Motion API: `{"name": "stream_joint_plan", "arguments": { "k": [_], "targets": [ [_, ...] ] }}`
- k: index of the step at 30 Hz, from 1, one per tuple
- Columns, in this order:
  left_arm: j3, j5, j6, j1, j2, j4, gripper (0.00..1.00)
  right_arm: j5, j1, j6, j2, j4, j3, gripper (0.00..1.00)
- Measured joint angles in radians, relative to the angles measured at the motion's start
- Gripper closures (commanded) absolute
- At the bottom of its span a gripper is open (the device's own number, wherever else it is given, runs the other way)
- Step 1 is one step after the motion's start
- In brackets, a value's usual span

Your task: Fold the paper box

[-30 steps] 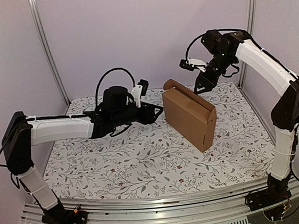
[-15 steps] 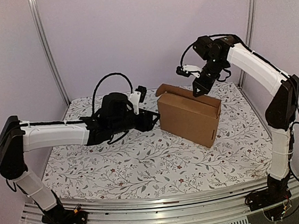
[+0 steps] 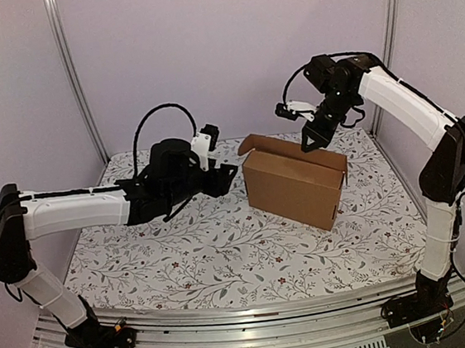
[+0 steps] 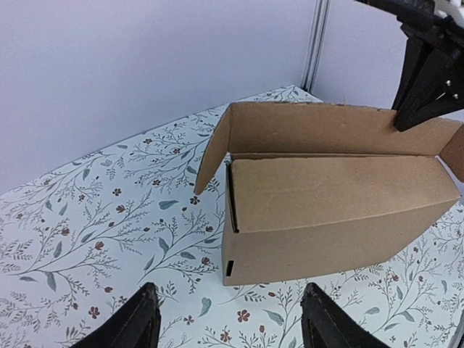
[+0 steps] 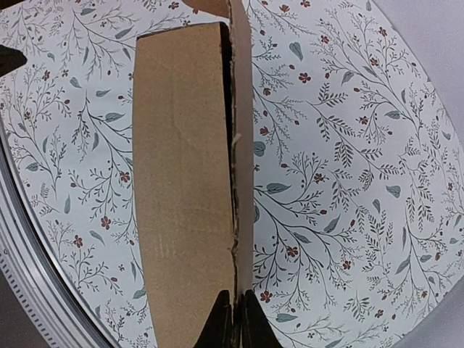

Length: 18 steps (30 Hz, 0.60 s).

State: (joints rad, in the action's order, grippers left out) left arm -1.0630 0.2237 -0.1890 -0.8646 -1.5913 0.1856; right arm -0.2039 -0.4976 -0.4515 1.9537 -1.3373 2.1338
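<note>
The paper box (image 3: 292, 186) is plain brown cardboard and lies on its long side on the floral cloth. Its lid flap (image 4: 326, 127) stands up along the back, and a side flap (image 4: 212, 156) splays out at the left end. My right gripper (image 3: 307, 143) comes down from above and is shut on the top edge of that upright flap; in the right wrist view the fingertips (image 5: 233, 319) pinch the thin cardboard edge of the box (image 5: 185, 188). My left gripper (image 3: 228, 174) hovers just left of the box, open, with nothing between its fingers (image 4: 138, 319).
A floral cloth (image 3: 182, 246) covers the table. Lilac walls and aluminium posts (image 3: 73, 83) close in the back and sides. A metal rail (image 3: 250, 338) runs along the near edge. The right arm (image 4: 428, 65) reaches down over the box's far right end.
The box has swung round and settled long side towards the front. My right gripper closed on the upright flap's edge. My left gripper drew back slightly left, still open.
</note>
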Motion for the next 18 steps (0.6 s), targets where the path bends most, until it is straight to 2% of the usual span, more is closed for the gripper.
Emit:
{"name": "stream_joint_plan", "arguments": {
  "k": [8, 18],
  "targets": [
    [-0.267, -0.085, 0.095, 0.109, -0.192, -0.077, 0.34, -0.017, 0.0, -0.011, -0.018, -0.002, -0.018, 0.92],
    [-0.441, -0.262, 0.138, 0.176, -0.34, -0.181, 0.4, -0.01, 0.0, -0.014, -0.018, -0.001, -0.034, 0.97]
  ]
}}
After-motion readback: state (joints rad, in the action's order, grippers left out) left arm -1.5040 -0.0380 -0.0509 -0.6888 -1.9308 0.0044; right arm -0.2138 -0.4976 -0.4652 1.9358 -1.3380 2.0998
